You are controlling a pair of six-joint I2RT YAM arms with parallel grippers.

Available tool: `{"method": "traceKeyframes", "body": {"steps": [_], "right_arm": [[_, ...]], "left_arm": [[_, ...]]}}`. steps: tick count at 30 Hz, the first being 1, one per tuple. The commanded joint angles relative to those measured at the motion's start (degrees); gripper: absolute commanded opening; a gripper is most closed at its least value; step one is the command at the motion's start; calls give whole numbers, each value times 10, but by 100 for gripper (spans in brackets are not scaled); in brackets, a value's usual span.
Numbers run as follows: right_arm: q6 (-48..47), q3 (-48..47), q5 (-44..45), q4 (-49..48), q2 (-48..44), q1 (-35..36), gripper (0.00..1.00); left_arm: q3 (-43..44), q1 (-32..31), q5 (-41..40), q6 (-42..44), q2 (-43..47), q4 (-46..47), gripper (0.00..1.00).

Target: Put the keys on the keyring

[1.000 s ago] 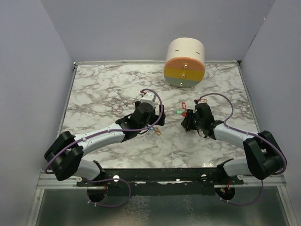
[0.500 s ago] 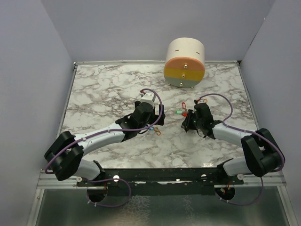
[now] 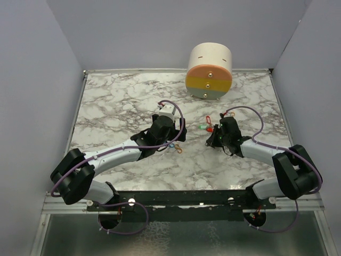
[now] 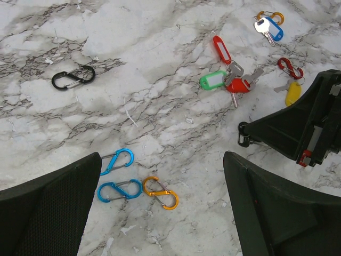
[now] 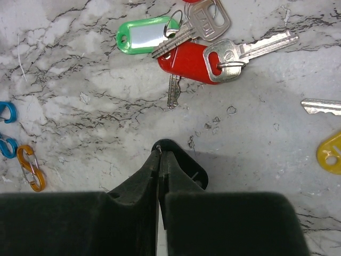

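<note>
Jaws, right: the right gripper [image 5: 160, 152] has its fingertips pressed together just above the marble table [image 5: 80, 80], with the end of a small black clip at them.
Jaws, left: the left gripper [image 4: 161, 162] is spread wide and holds nothing. Only its two black fingers show, cut off by the lower edge.
Keys: the keys [image 5: 213, 48] lie in a loose bunch at 12 o'clock from the right tips, near but apart.
Bunch: a red key [image 5: 186, 64], a green tag [image 5: 141, 34] at 10 o'clock and a silver key [image 5: 261, 42] pointing to 2 o'clock.
Hidden: one blade pokes out from under the red key at 6 o'clock, its head covered.
Wire ring: the wire ring [image 5: 230, 65] passes through the silver key's head. What else it joins cannot be told.
Cut off, right wrist view: a lone blade [image 5: 321, 106] at 3 o'clock has its head out of frame. The yellow tag [image 5: 330, 152] is half shown. The blue clips [image 5: 6, 145] are clipped by the left edge.
Whole: an orange clip [image 5: 31, 168] lies beside the blue clips.
Left wrist view: a blue key [image 4: 273, 29] lies at 1 o'clock and a red tag [image 4: 222, 49] beside the bunch. A red clip [image 4: 289, 68] is at 2 o'clock, and a black clip [image 4: 73, 78] lies alone at 10 o'clock.
Covered: the right gripper's body hides part of the yellow tag.
Top view: the keys are mere coloured specks. A striped drum [image 3: 209, 72] lies on its side at 12 o'clock.
</note>
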State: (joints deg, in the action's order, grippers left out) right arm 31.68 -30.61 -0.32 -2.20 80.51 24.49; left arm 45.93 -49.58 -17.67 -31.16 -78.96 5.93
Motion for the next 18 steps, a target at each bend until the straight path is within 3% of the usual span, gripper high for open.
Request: {"method": "traceKeyframes", "body": {"steps": [1,8,18], "right_arm": [[-5,-1,8,-8,-6,3,1],[-60,9,7,-40,-87,21,1],[-120,12,14,-77,-162,100,1]], "left_arm": [[-9,2,-11,1,-1,15,99],[-7,4,-15,5,-5,9,99],[16,4,-63,3,-35,-33,98]]}}
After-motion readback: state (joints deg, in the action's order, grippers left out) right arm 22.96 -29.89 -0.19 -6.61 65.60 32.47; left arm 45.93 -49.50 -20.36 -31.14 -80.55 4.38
